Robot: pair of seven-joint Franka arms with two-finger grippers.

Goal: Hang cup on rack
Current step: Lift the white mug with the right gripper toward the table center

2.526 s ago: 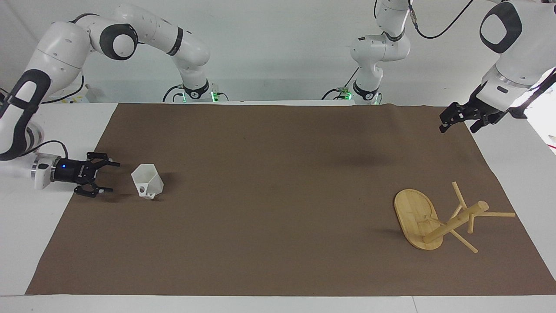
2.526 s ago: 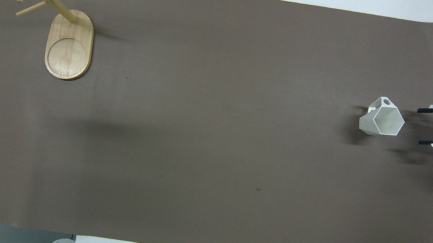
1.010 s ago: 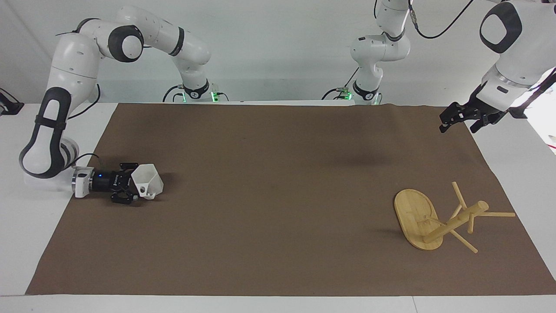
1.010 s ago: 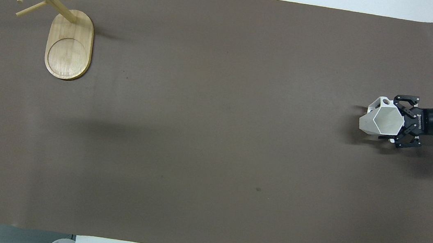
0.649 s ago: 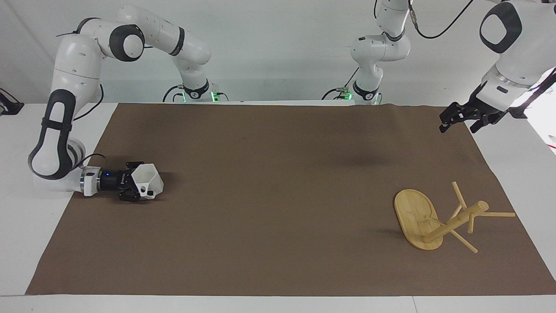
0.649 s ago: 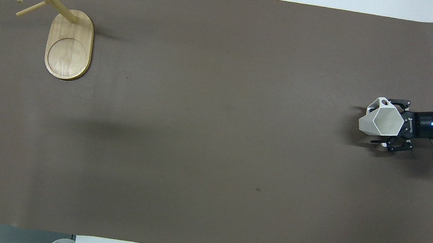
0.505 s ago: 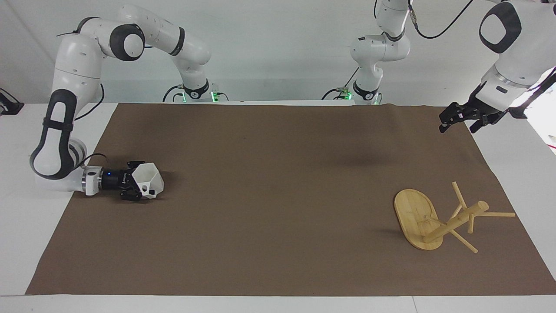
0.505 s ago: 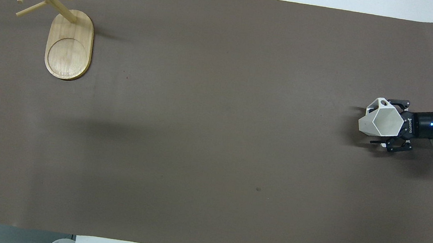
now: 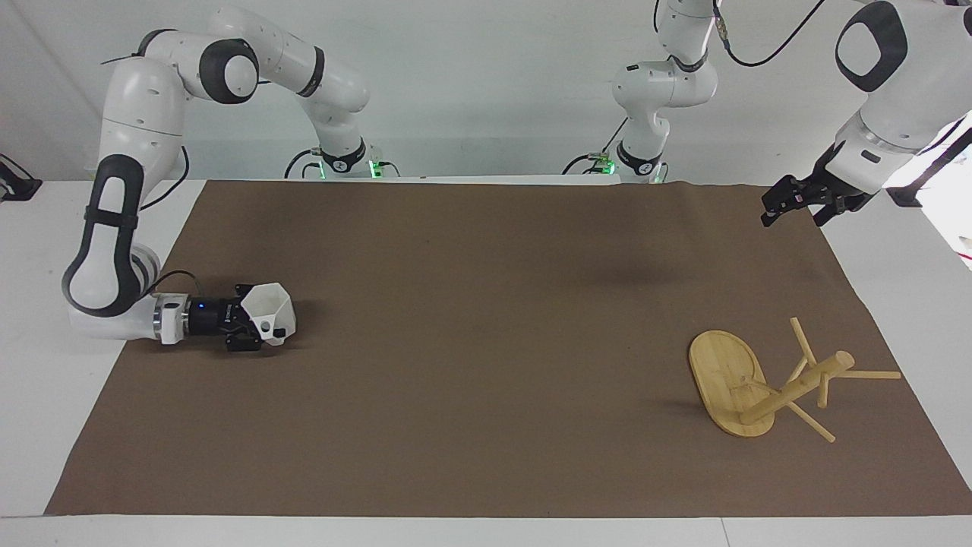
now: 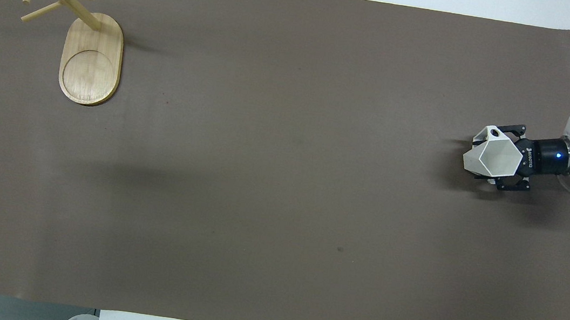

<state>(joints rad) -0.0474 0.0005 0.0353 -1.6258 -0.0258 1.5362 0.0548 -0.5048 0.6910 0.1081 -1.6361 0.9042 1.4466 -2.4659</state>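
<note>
At right arm's end of brown mat (image 9: 486,425): right gripper (image 9: 254,328), wrist horizontal, low to mat, pinching small white faceted plastic cup (image 9: 271,313) by its sides; mouth tilted up, handle (image 10: 494,133) with small hole left clear, likely so peg can thread it. Cup well apart from rack. Light bamboo mug-tree rack (image 9: 767,384), oval base, thin pegs, stands upright at left arm's end. Left gripper (image 9: 793,205) waits in air over mat corner near rack; fingers wide open. Long carry across mat likely next.
</note>
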